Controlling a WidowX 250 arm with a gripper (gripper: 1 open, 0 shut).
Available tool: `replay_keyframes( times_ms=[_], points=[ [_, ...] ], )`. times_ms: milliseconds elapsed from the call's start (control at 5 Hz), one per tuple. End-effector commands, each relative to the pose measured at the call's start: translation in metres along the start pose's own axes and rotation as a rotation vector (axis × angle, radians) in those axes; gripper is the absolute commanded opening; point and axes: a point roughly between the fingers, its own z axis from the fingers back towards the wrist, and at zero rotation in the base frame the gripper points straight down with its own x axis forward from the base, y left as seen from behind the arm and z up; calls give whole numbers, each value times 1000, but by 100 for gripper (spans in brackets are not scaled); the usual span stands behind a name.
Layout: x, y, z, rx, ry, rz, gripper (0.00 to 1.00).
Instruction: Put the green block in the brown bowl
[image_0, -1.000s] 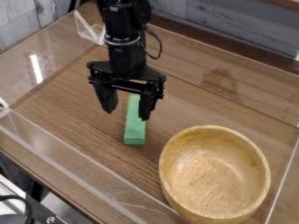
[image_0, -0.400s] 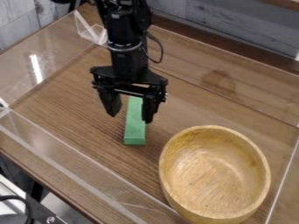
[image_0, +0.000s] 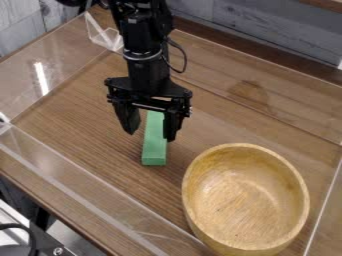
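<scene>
The black robot arm (image_0: 143, 45) reaches down from the top of the view, its jaws (image_0: 150, 122) spread wide apart over the far part of the green block (image_0: 155, 148). The block lies lengthwise on the wooden tabletop (image_0: 80, 150), beside the brown bowl (image_0: 246, 200), outside it.

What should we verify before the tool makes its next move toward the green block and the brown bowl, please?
- Black two-fingered tool open: ok
- Flat green rectangular block outside the bowl, on the brown wooden table: ok
- Large round light-brown wooden bowl upright, its opening facing up: ok
- Inside of the bowl free of other things: ok
- Block gripped, ready to lift: not ok
- Fingers low enough to close on the block: cannot tell
</scene>
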Motion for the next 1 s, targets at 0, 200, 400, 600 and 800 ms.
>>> replay_keyframes(
  times_ms=[0,200,400,600,800],
  points=[
    [5,2,5,-8,-29,8,100],
    [6,2,4,-13,-28,8,100],
    [7,3,4,-18,-27,8,100],
    [8,3,4,-23,-26,7,100],
    [9,3,4,-28,-26,7,100]
  ],
)
